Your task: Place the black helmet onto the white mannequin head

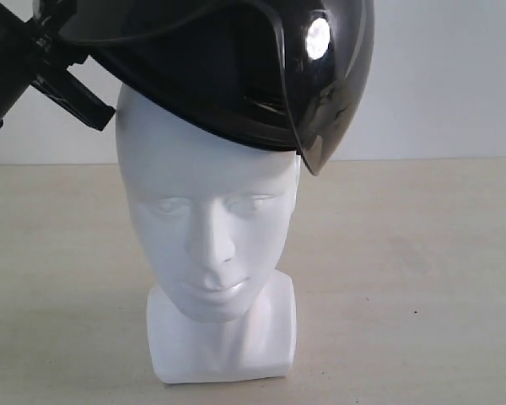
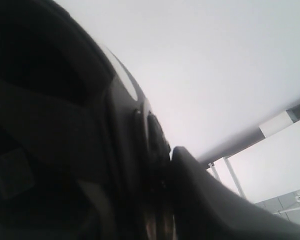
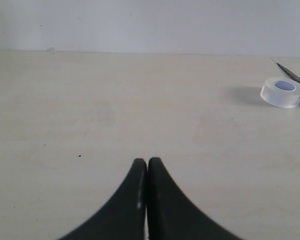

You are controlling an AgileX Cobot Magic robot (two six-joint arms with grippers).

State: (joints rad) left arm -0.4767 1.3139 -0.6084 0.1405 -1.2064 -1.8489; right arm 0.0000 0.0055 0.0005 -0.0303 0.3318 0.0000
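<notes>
Black helmet (image 1: 236,84), smoky visor (image 1: 325,126), tilted atop white mannequin head (image 1: 209,228); left jaws clamp it; right jaws closed, empty.

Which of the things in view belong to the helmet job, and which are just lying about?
Job:
- black rounded helmet with smoky visor
- matte white plastic mannequin head
- left gripper, gripping the helmet's rim

Lying about:
- translucent white roll of tape on the table
- thin dark pointed stick by the tape, kind unclear
</notes>
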